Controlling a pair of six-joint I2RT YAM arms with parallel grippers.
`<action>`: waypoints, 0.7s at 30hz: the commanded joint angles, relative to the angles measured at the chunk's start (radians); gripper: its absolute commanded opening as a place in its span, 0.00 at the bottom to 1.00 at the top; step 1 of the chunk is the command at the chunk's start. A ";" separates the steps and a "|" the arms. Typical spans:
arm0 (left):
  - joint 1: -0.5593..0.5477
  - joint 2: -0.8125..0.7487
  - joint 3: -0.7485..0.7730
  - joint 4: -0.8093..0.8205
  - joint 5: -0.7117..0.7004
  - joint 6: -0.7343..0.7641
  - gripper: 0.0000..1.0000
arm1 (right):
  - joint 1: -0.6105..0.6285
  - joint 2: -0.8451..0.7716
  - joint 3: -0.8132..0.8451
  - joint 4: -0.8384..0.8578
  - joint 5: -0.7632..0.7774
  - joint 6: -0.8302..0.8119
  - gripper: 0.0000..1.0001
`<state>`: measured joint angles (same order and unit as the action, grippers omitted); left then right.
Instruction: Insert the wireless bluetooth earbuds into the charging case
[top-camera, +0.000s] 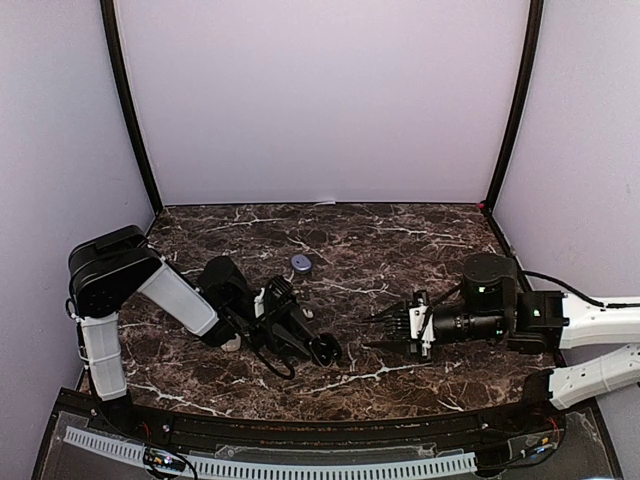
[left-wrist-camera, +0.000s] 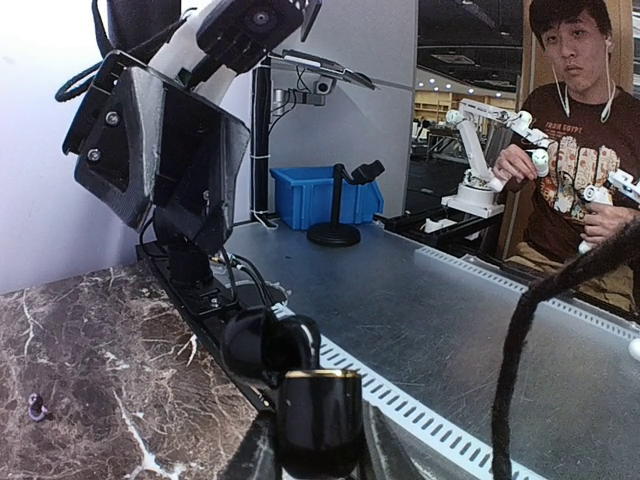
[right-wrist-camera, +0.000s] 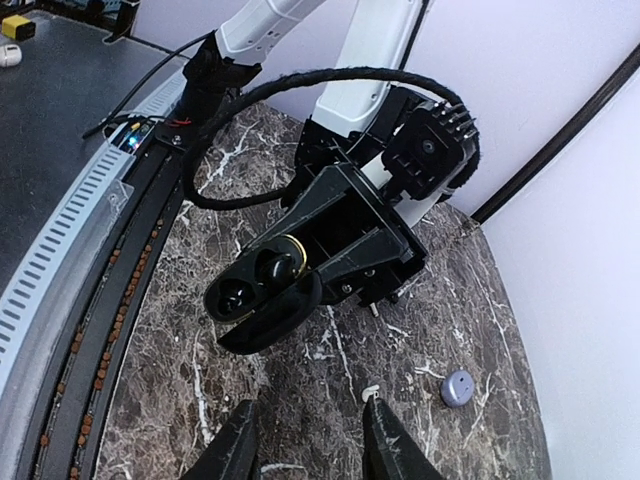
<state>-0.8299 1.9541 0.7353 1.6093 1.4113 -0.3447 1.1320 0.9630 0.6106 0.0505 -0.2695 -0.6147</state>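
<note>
The left tool (top-camera: 303, 336) is clamped on a glossy black clamshell charging case (right-wrist-camera: 262, 292). It holds the case open above the dark marble table (top-camera: 400, 240), with the two wells facing the right tool (right-wrist-camera: 305, 440). The right tool's fingers stand apart and hold nothing. Whether the wells are filled cannot be told.

What appears to be a tiny white earbud (right-wrist-camera: 372, 385) lies on the table well below the right tool's fingertip. A tiny dark earbud (left-wrist-camera: 37, 405) lies elsewhere on the table. Both look light, hard and smooth, so they are likely to skid or flip. A low pinch across the body seems best.

A small round grey-blue disc (top-camera: 301, 262) lies further back, out of the way. A looping black cable (right-wrist-camera: 380, 72) arcs near the case.
</note>
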 joint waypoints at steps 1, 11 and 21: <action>-0.006 -0.015 0.013 0.222 0.021 0.009 0.05 | 0.034 0.016 0.049 -0.008 0.068 -0.114 0.35; -0.006 -0.017 -0.017 0.224 -0.103 -0.056 0.06 | 0.078 0.024 0.073 -0.038 0.132 -0.134 0.35; -0.005 -0.061 -0.208 0.222 -0.358 -0.082 0.07 | 0.084 0.033 0.029 0.014 0.171 -0.176 0.35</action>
<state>-0.8299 1.9533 0.5976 1.6100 1.1603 -0.4126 1.2068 1.0199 0.6559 0.0025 -0.1123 -0.7727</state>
